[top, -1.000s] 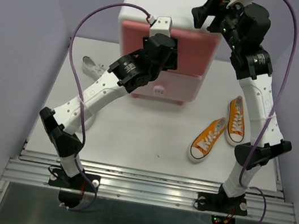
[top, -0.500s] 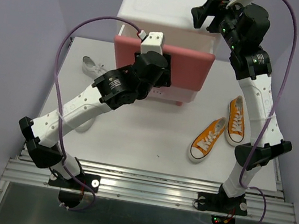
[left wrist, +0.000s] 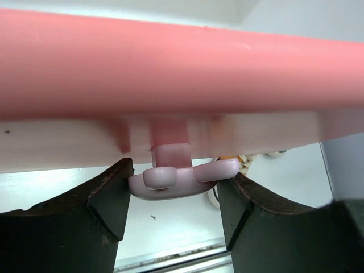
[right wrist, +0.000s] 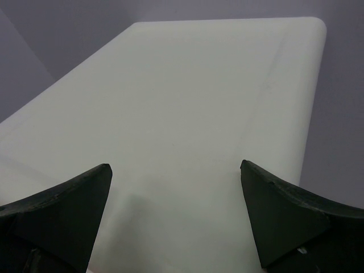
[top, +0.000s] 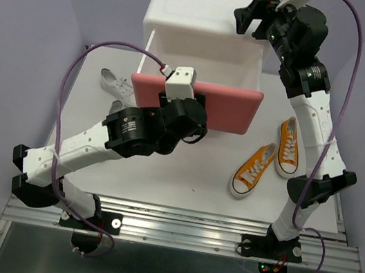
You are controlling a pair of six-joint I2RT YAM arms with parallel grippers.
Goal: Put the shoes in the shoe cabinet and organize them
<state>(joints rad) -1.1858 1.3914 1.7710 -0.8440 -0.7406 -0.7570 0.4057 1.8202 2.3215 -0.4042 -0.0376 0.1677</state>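
The white shoe cabinet [top: 211,8] stands at the back, and its darker pink upper drawer [top: 232,110] is pulled far out, showing a white inside. In the left wrist view, my left gripper [left wrist: 175,179] is shut on that drawer's pale bunny knob [left wrist: 182,176]; from above, this gripper [top: 192,120] sits at the drawer front. My right gripper [top: 248,18] hangs open over the cabinet's top [right wrist: 199,85], holding nothing. Two orange shoes [top: 254,168] [top: 288,147] lie on the table at the right. Two white shoes lie left of the cabinet. The lower drawer is hidden.
Purple walls close in on both sides of the white table [top: 182,178]. A metal rail [top: 182,224] runs along the near edge by the arm bases. A purple cable [top: 90,58] loops above the left arm.
My left arm has drawn back toward the near edge with the knob in its grip, sliding the upper drawer out. The right arm and the shoes have not moved.
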